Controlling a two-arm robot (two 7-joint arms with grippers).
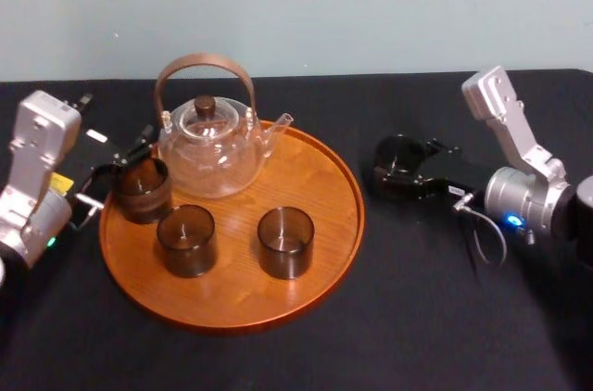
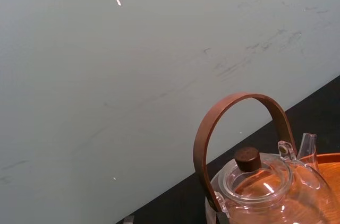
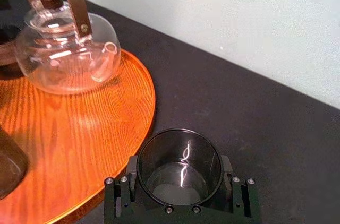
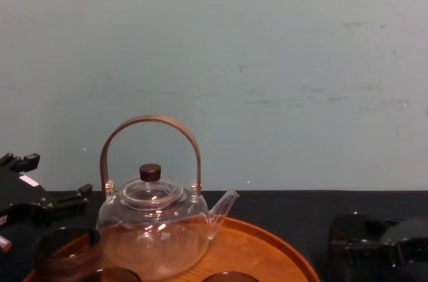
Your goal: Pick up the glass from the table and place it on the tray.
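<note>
The glass [image 1: 400, 161] stands upright, mouth up, on the right side of the black surface [image 1: 417, 317], close to the right rim of the tray [image 1: 345, 224] but not touching it. My right jaws are closed onto it: in the right wrist view the glass [image 3: 179, 163] sits between the two black pads, one pressed to each side of its wall. I cannot tell whether its base rests on the surface or hangs just clear. From the chest view the glass [image 4: 351, 232] shows as a dark shape low on the right, past the edge of the tray [image 4: 267, 248]. My right arm [image 1: 519, 187] reaches in from the right edge toward it. On the round wooden tray [image 3: 79, 123] stands a clear glass teapot [image 1: 208, 145] with a brown arched handle and a dark lid knob, set toward the back, its spout pointing right. Two dark glasses stand in front of it, one left [image 1: 186, 240] and one right [image 1: 285, 242]. A third glass [image 1: 141, 189] stands at the tray's left rim. My left jaws sit right beside that third glass, and I cannot tell how they stand.
</note>
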